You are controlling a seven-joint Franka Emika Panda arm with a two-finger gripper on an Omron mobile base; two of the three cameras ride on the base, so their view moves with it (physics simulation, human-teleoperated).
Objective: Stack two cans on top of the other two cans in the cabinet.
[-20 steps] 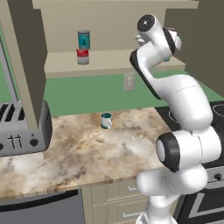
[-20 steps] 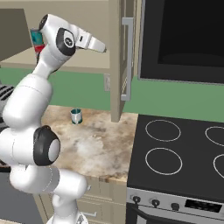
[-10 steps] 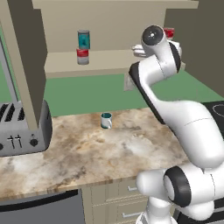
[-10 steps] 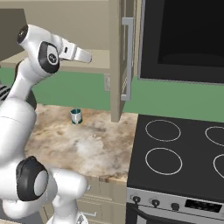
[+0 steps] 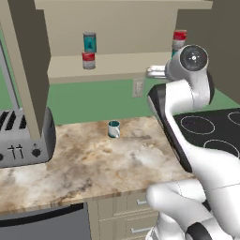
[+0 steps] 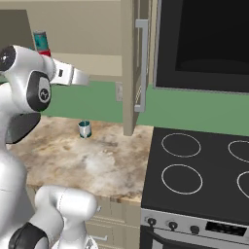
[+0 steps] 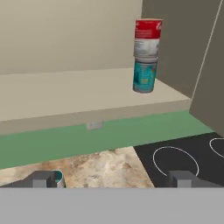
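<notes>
Two stacks of cans stand on the cabinet's tan shelf [image 5: 122, 63]. On the left, a teal can [image 5: 89, 42] sits on a red-and-white can [image 5: 88, 60]; that pair also shows as teal can [image 6: 41, 38] over red can [image 6: 45, 51]. On the right, a red-and-white can [image 5: 179, 36] rests on a teal one, seen closer as red-and-white can [image 7: 148, 37] upon teal can [image 7: 144, 76]. My gripper [image 5: 151, 72] [image 6: 82, 78] [image 7: 113, 179] hangs open and empty in front of the shelf edge, below and apart from the right stack.
A teal-and-white mug [image 5: 113, 129] [image 6: 84, 129] stands on the marble counter [image 5: 93, 164]. A toaster [image 5: 23, 140] sits at the left. The black stove [image 6: 204, 165] lies to the right, a microwave [image 6: 204, 39] above it. The cabinet door [image 6: 129, 73] stands open.
My arm has pulled back from the right stack, and the hand has sunk from can height to the shelf edge. The cans have not moved.
</notes>
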